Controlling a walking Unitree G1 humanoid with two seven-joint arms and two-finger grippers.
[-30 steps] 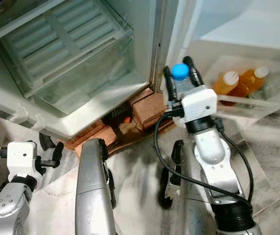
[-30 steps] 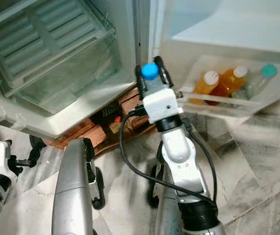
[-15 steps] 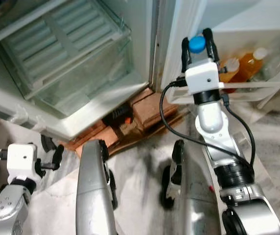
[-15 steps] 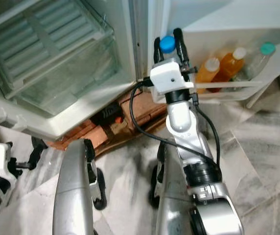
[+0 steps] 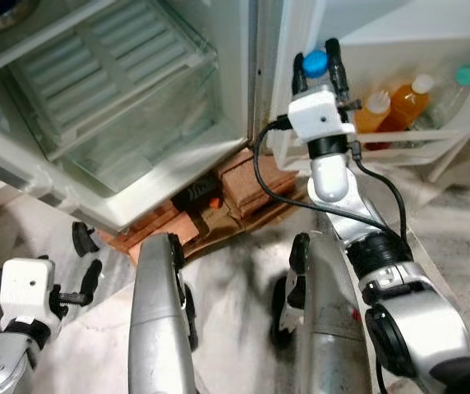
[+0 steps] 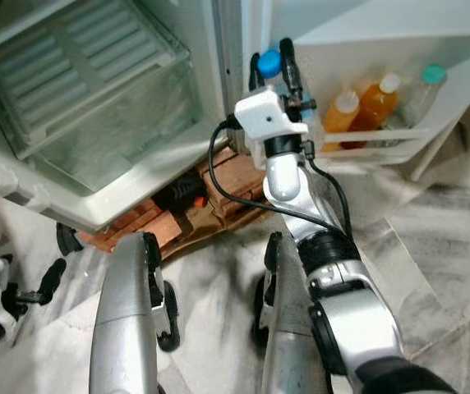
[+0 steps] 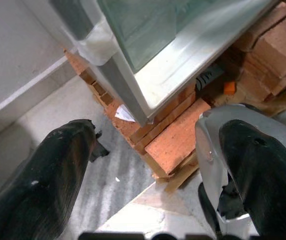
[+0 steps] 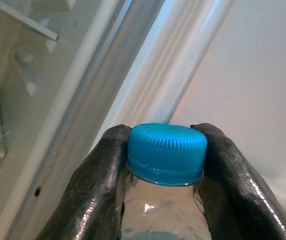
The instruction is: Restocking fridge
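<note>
My right gripper (image 5: 315,65) is shut on a clear bottle with a blue cap (image 5: 315,61), held upright at the left end of the fridge door shelf (image 5: 432,144). In the right wrist view the two fingers (image 8: 99,175) clamp the bottle's neck just under the blue cap (image 8: 167,152). Two orange juice bottles (image 5: 387,111) and a clear bottle with a teal cap (image 5: 457,86) stand on that shelf, to the right of the held bottle. My left gripper (image 5: 87,258) hangs open low at the left, above the floor.
The fridge stands open with a glass drawer (image 5: 128,123) at the lower left. Red bricks (image 5: 243,185) prop up the fridge base. My two silver legs (image 5: 159,320) stand on a marble floor (image 5: 235,271).
My right arm carried the blue-capped bottle toward the door shelf's left end. The left gripper dropped lower in view.
</note>
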